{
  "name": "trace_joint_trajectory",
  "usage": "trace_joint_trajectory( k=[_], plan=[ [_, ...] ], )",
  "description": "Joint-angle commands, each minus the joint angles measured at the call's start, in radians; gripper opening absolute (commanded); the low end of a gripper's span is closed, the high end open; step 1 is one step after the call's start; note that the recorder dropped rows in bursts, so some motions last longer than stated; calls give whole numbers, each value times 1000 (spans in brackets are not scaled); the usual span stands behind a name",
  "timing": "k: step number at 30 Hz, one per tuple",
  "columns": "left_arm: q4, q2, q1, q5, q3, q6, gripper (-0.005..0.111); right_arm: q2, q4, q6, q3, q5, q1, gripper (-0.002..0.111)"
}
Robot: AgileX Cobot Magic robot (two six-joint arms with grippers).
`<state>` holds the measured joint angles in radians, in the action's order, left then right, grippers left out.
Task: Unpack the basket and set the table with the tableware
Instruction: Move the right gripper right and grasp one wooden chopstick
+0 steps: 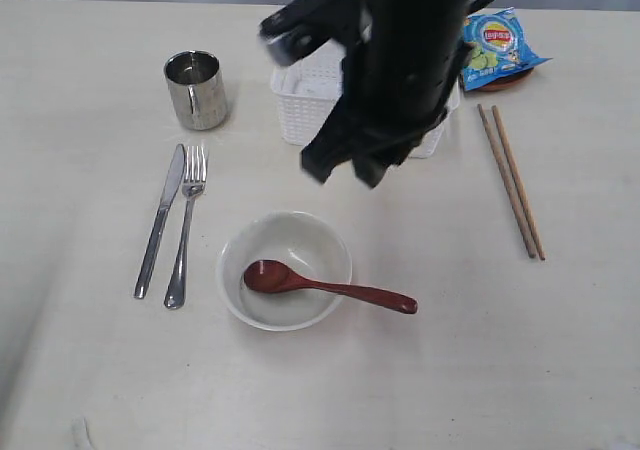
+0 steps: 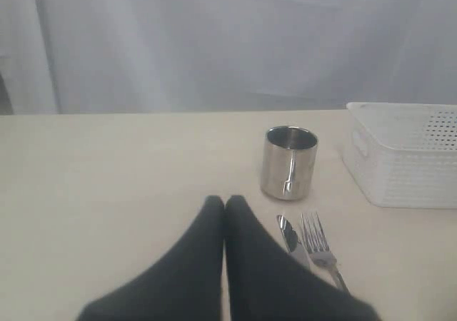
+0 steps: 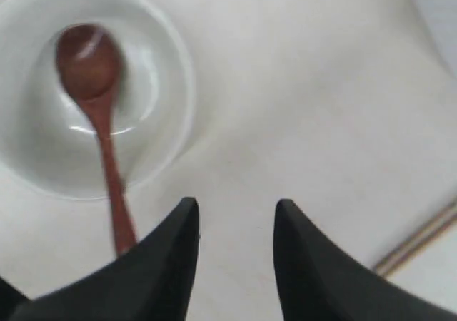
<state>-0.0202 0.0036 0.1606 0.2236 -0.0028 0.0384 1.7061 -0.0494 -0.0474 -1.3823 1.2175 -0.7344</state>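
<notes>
Right fingers (image 3: 175,257) hanging apart, empty, over surface (image 1: 450,370) beside bowl (image 1: 290,232). Spoon (image 1: 330,288) lying in bowl, handle sticking over rim. Left fingers (image 2: 207,257) pressing together, gripping nothing. Basket (image 1: 305,110) standing beyond bowl; cup (image 1: 196,90), knife (image 1: 160,220), fork (image 1: 186,230), chopsticks (image 1: 512,185) sitting on surface.

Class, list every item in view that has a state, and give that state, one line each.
cup, upright
basket, upright, inside hidden by arm
bowl, upright, holds spoon head
spoon, head in bowl, handle over rim
knife, flat on table
fork, flat beside knife
chopsticks, flat, side by side
snack bag, on plate
left end effector, shut
right end effector, open, empty
</notes>
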Motion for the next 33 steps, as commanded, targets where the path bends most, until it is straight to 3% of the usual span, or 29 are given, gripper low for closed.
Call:
trace_joint_trajectory(
  k=[1,7,11,19,30,33],
  plan=[
    [-7,-4,1,-11,3,0,0,-41,-31,34,-6,4,226,34],
    [-7,-4,1,-11,3,0,0,4,5,47,63,-117,456,34],
    [-7,-4,1,-11,3,0,0,60,49,40,128,-256,528,34],
    [-7,-4,1,-11,3,0,0,275,49,24,142,-347,546,34],
    [-7,-4,1,-11,3,0,0,398,89,24,142,-376,594,34],
    [-7,-4,1,-11,3,0,0,407,95,24,142,-372,594,28]
  ],
)
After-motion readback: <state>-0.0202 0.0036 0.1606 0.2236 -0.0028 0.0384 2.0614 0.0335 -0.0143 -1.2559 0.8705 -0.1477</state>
